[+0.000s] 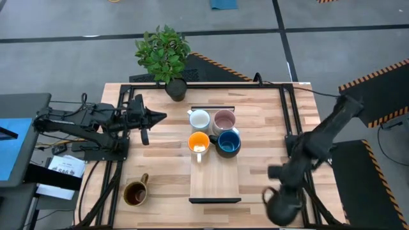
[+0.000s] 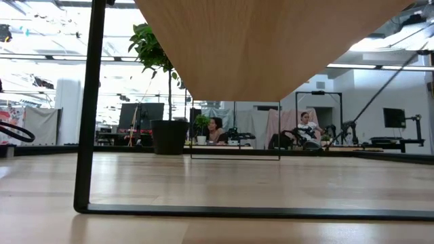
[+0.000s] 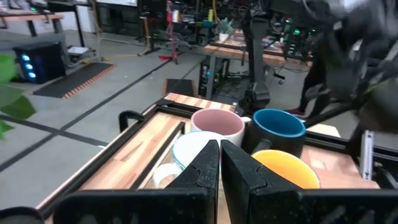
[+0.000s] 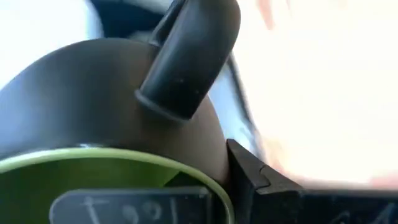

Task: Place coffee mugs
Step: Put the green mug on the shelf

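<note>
Currently four mugs stand in a close square at the far end of the board point(image 1: 215, 182), a long wooden tray in the middle of the table point(image 1: 160, 160): white mug point(image 1: 200, 119) and pink mug point(image 1: 223, 119) behind; orange mug point(image 1: 199, 142) and blue mug point(image 1: 228, 143) in front; each touches or nearly touches its neighbours.

Brown mug point(image 1: 135, 192): off the board, on the table near its front left corner, upright, handle toward the far side; not yet placed.

Green mug point(image 4: 93, 180): dark outside, green inside; in the right gripper point(image 1: 281, 206), which is clamped on its rim at the table's front right edge, well apart from the board; handle point(image 4: 189, 53) on the side away from the gripper.

Left gripper point(image 1: 160, 117): left of the white mug, just beside the board; fingers point(image 3: 202, 168) pressed together, nothing between them; pointed at the mug group.

Plant point(image 1: 165, 54): at the far table edge, no part of the task.

Tally, judged: four of six placed; green in transit; brown untouched; the near half of the board is bare and looks able to take both.
</note>
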Robot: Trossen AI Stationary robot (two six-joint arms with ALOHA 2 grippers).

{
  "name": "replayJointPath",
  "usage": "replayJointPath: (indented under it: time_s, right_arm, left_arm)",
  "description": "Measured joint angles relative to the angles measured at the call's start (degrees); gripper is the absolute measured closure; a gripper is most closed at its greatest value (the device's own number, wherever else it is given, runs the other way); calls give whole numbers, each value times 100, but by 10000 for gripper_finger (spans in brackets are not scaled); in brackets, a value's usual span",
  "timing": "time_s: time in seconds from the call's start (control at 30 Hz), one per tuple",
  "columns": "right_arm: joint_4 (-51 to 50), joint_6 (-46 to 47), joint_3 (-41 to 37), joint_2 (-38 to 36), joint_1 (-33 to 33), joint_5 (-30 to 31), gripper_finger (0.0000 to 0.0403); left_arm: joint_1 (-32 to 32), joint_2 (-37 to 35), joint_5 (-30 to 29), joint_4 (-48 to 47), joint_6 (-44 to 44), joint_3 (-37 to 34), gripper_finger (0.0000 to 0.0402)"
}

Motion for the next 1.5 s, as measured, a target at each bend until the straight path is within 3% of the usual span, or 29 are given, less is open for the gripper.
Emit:
replayJointPath:
  time_s: [0.1,0.23,0.47,0.67,1.07,1.5]
  right_arm:
    - [138,-39,653,-153,-653,646,364]
    - [-654,-322,1599,350,-1333,1087,364]
    - [-2576,-835,3098,1927,-1794,1062,364]
    - [-3034,-742,3875,2712,-1817,1030,364]
    - [-3395,-195,4241,3496,-1826,1202,364]
    - [-3312,152,4243,3600,-1896,1545,349]
  left_arm:
    - [0,-4,-156,-1,1,0,401]
    - [0,-4,-181,-5,63,0,401]
    - [0,-7,-180,-12,356,0,401]
    - [0,-7,-179,-12,502,0,401]
    - [0,-7,-184,-16,587,0,401]
    - [0,-7,-186,-23,593,0,401]
